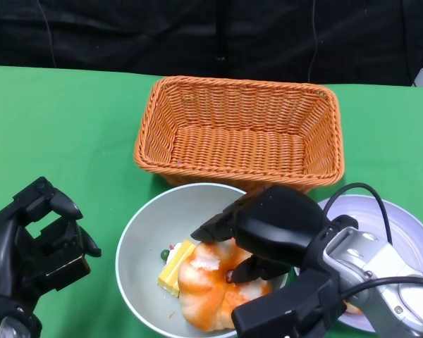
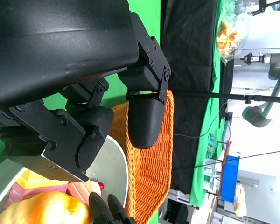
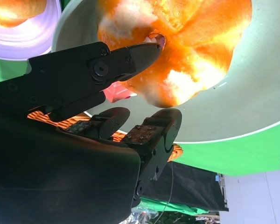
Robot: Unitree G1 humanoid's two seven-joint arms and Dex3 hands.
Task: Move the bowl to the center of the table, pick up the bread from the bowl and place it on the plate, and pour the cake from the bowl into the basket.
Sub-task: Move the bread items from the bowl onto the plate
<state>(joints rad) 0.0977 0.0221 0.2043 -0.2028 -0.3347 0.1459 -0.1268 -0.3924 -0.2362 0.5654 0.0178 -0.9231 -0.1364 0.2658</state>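
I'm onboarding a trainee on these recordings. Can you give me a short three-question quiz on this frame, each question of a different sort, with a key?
1. True or false: the basket already holds the cake.
2. Multiple choice: the right hand is (A) over the plate, (B) reaching into the bowl at the bread, (C) inside the basket.
3. Fill in: the left hand holds ____.

Key:
1. False; the basket is empty and the cake lies in the bowl.
2. B
3. Nothing; it sits left of the bowl, off the rim.
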